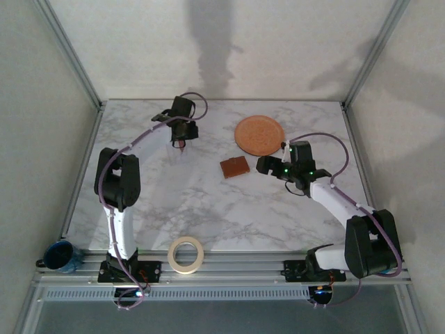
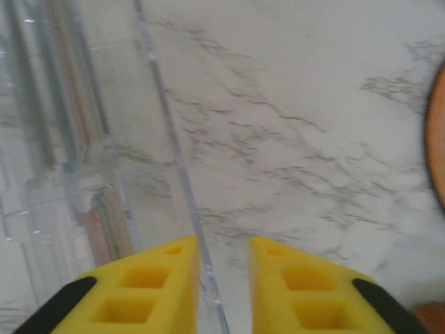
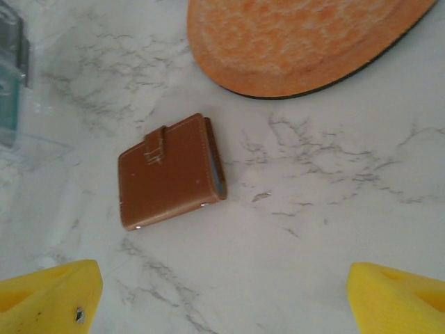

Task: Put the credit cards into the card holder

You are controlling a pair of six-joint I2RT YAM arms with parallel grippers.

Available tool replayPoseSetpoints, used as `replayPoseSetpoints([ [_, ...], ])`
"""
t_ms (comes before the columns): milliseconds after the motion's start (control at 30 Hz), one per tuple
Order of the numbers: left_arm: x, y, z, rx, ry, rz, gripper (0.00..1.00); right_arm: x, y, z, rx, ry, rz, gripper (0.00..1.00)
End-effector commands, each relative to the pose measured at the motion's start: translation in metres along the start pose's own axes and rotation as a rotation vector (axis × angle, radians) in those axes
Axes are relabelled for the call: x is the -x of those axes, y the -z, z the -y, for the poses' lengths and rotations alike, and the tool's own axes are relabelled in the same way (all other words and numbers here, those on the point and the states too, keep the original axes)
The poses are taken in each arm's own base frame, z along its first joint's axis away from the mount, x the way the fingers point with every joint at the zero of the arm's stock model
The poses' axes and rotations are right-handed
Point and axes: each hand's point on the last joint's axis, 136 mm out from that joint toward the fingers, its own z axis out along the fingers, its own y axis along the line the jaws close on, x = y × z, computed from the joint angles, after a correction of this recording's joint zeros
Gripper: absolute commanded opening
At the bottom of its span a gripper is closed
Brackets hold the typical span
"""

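The small brown leather card holder (image 3: pixel 170 174) lies folded shut on the white marble table (image 3: pixel 334 209), near the round orange plate (image 3: pixel 292 35), with the right tool (image 3: pixel 222 299) spread wide above it. The thin teal credit cards (image 3: pixel 7 97) sit in a clear plastic sleeve (image 2: pixel 69 174) to its left, where the left tool (image 2: pixel 224 254) stands slightly parted astride the sleeve's thin edge
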Motion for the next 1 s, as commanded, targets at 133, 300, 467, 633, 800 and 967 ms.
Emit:
replayPoseSetpoints([
  [133,0.021,0.025,0.051,-0.204,0.040,0.051,0.33,-0.008,-0.007,-0.039,0.097,0.116,-0.093,0.87],
  [300,0.032,0.076,0.055,-0.271,0.022,0.132,0.43,-0.020,-0.023,-0.067,0.143,0.198,-0.164,0.83],
  [467,0.025,0.123,0.026,-0.284,0.057,0.200,0.52,-0.016,-0.043,-0.113,0.241,0.271,-0.201,0.75],
  [633,-0.009,0.137,-0.028,-0.168,0.103,0.224,0.63,-0.012,-0.070,-0.159,0.321,0.345,-0.234,0.68],
  [800,-0.055,0.133,-0.068,-0.124,0.215,0.221,0.63,0.001,-0.102,-0.188,0.341,0.377,-0.241,0.61],
  [967,-0.097,0.128,-0.086,-0.118,0.288,0.236,0.63,0.020,-0.128,-0.207,0.365,0.368,-0.257,0.50],
])
